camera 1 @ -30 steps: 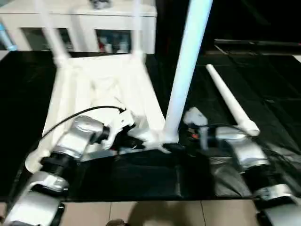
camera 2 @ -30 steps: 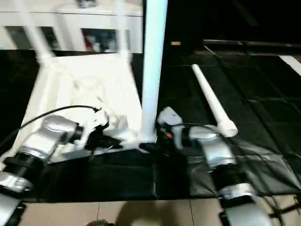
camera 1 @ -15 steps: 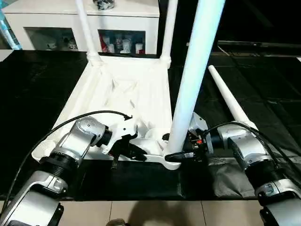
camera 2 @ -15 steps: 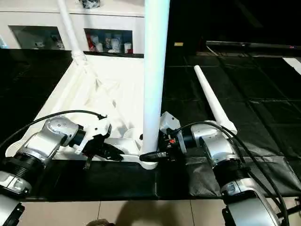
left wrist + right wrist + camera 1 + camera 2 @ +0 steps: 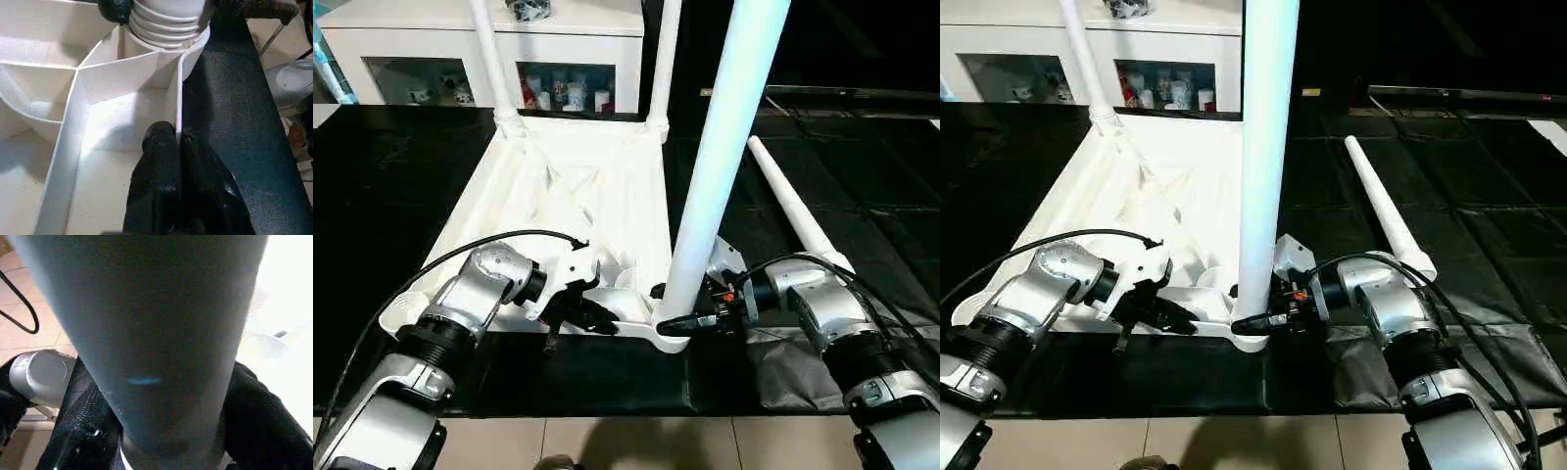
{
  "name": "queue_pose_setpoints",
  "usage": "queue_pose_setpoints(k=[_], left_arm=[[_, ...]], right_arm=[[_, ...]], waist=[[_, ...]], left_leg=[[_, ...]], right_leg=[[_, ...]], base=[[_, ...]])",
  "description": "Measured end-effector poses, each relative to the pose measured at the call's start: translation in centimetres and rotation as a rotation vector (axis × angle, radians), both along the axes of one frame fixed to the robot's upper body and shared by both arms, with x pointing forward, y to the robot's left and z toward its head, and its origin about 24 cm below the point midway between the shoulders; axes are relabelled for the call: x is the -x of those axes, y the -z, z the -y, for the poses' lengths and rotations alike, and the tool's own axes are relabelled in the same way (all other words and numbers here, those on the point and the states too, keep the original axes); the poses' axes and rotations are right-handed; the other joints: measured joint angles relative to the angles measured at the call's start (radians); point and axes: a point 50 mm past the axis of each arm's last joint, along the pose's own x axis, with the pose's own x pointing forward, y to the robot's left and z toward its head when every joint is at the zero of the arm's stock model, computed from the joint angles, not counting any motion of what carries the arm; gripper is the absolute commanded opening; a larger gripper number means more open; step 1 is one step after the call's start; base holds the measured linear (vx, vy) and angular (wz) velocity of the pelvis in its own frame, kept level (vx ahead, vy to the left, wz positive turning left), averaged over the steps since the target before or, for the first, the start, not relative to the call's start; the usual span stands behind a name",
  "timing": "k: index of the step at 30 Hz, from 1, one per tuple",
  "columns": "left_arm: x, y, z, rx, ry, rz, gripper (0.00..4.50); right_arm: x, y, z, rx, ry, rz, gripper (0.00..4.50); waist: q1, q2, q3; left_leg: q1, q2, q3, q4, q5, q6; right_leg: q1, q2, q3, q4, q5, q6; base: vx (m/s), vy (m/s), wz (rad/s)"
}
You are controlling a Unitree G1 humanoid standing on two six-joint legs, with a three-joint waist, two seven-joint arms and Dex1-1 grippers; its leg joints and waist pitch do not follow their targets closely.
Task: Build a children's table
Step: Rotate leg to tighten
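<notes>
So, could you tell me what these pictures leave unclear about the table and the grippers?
- Near leg: its top is cut off by the head views' upper edge.
- Its threaded base: how far it is seated in the corner socket, cut off in the left wrist view.
- Right gripper: its contact with the leg, which blocks the right wrist view.

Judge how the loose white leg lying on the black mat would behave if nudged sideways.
The loose leg is round and lies flat on the black mat, so it would probably roll. Being tapered, it would likely curve round toward its thin end, not run straight. It looks like stiff, hollow plastic, so probably light and rigid.
</notes>
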Motion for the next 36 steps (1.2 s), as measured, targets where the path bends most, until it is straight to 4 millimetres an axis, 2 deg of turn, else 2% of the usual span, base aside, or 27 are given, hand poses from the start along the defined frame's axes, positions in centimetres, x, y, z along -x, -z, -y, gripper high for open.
queue_pose_setpoints(k=[6, 10, 14, 18, 24, 29, 32, 34, 35, 36], left_arm=[[0.0, 0.3, 0.3, 0.021, -0.038, -0.039, 0.00], [-0.1, 0.4, 0.3, 0.035, -0.084, -0.046, 0.00], [-0.4, 0.6, 0.5, 0.050, -0.150, -0.039, 0.00], [-1.5, 0.7, 1.4, 0.072, -0.341, -0.030, 0.00], [-3.1, 0.5, 4.1, 0.092, -0.621, 0.020, 0.00], [-3.7, 0.4, 5.6, 0.096, -0.740, 0.057, 0.00], [-3.9, 0.3, 6.2, 0.093, -0.758, 0.071, 0.00], [-3.9, 0.3, 6.2, 0.092, -0.759, 0.072, 0.00], [-3.9, 0.3, 6.2, 0.090, -0.763, 0.074, 0.00], [-4.0, 0.3, 6.1, 0.090, -0.776, 0.078, 0.00]], right_arm=[[0.6, 0.5, 0.0, -0.044, 0.053, -0.009, 2.51], [0.7, 1.0, 0.0, -0.090, 0.143, -0.032, 2.51], [0.4, 1.2, 0.0, -0.105, 0.253, -0.035, 2.50], [-1.1, 1.4, -0.6, -0.125, 0.534, -0.008, 2.50], [-4.4, 1.2, -2.4, -0.147, 0.980, -0.032, 2.49], [-6.0, 0.7, -4.0, -0.130, 1.188, -0.033, 2.49], [-6.3, 0.7, -4.3, -0.125, 1.244, -0.024, 2.49], [-6.3, 0.7, -4.3, -0.134, 1.254, -0.031, 3.05], [-6.3, 0.7, -4.4, -0.147, 1.259, -0.041, 3.05], [-6.2, 0.6, -4.7, -0.170, 1.263, -0.056, 3.28]], waist=[[0.002, 0.000, 0.000], [-0.005, 0.001, 0.000], [-0.019, 0.001, 0.000], [-0.049, 0.004, -0.002], [-0.076, 0.006, -0.002], [-0.077, 0.006, -0.002], [-0.072, 0.006, -0.002], [-0.072, 0.006, -0.002], [-0.073, 0.006, -0.002], [-0.076, 0.006, -0.002]], left_leg=[[0.001, 0.000, 0.000, 0.001, -0.001, -0.001], [0.002, 0.000, 0.000, 0.002, -0.001, -0.002], [0.003, 0.000, 0.000, 0.002, 0.000, -0.003], [0.004, 0.000, 0.000, 0.002, 0.000, -0.004], [0.002, 0.000, 0.001, -0.001, 0.001, -0.004], [0.000, 0.000, 0.002, -0.002, 0.002, 0.002], [-0.001, 0.000, 0.003, -0.002, 0.000, 0.005], [0.000, 0.000, 0.003, -0.002, 0.000, 0.006], [0.000, 0.000, 0.003, -0.002, 0.000, 0.006], [0.000, 0.000, 0.003, -0.002, 0.000, 0.006]], right_leg=[[0.001, 0.000, 0.000, 0.000, 0.000, 0.000], [0.002, 0.000, 0.000, 0.000, 0.002, -0.001], [0.002, 0.000, 0.000, 0.000, 0.004, -0.001], [0.002, -0.001, 0.000, 0.001, 0.005, -0.001], [-0.001, 0.000, 0.000, 0.000, 0.004, -0.001], [-0.002, 0.000, 0.000, -0.003, 0.003, -0.001], [-0.002, -0.001, 0.000, -0.005, 0.003, -0.001], [-0.002, -0.001, 0.000, -0.005, 0.002, -0.001], [-0.002, -0.001, 0.000, -0.005, 0.002, -0.001], [-0.002, -0.001, 0.000, -0.004, 0.003, -0.001]], base=[[0.000, 0.000, 0.00], [0.000, 0.000, 0.00], [0.000, 0.000, 0.00], [0.000, 0.000, 0.00], [0.000, 0.000, 0.00], [0.000, 0.000, 0.00], [0.000, 0.000, 0.00], [0.000, 0.000, 0.00], [0.000, 0.000, 0.00], [0.000, 0.000, 0.00]])
